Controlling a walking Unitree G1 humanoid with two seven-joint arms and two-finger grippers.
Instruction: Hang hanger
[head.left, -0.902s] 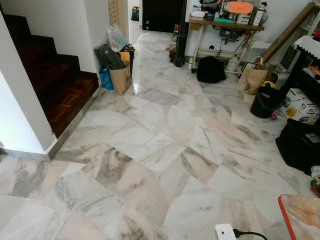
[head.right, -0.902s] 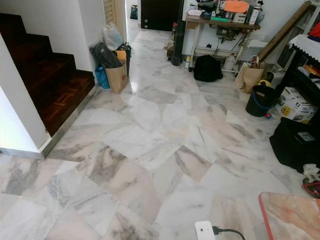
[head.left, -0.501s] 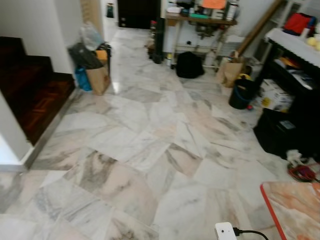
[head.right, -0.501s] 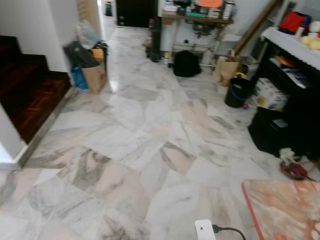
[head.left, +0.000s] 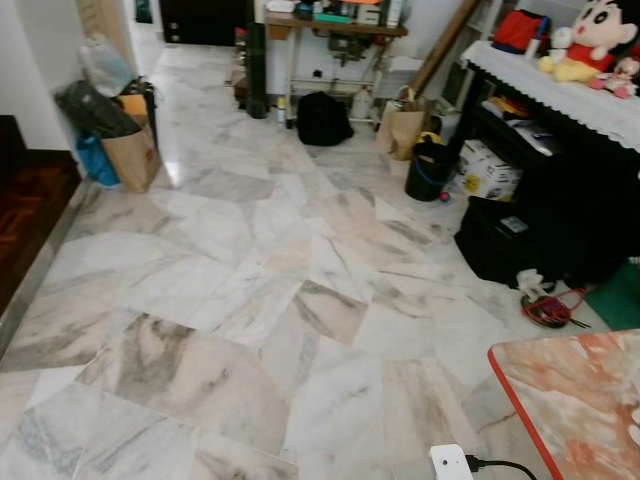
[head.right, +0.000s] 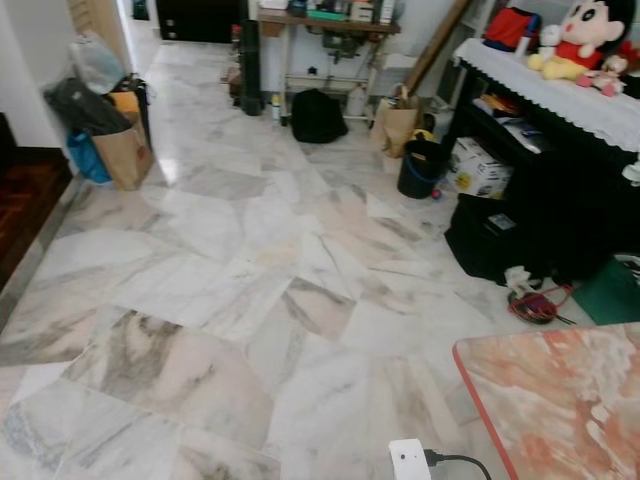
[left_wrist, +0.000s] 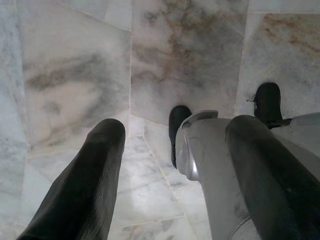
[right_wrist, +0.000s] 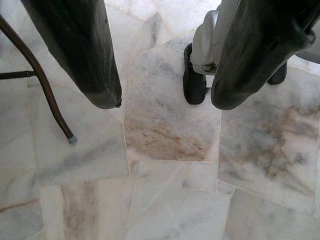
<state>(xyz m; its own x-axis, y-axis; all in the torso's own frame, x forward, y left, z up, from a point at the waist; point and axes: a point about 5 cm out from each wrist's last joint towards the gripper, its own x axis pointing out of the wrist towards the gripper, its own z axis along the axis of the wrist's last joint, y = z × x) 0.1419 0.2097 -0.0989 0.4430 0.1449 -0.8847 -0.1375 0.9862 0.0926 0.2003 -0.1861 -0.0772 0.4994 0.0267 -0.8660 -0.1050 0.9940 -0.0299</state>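
Marble floor (head.left: 250, 300) stretches ahead; clutter lines its far edges, presumably to keep the walkway open. A red-rimmed bench (head.left: 575, 395) sits near right. Both arms are moving, and each wrist camera faces the floor: left tool (left_wrist: 175, 165) and right tool (right_wrist: 165, 95) are spread apart, grasping nothing. No hanger can be made out.

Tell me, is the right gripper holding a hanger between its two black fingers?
No. In the right wrist view the right gripper is open, and between its fingers there is just the marble floor.
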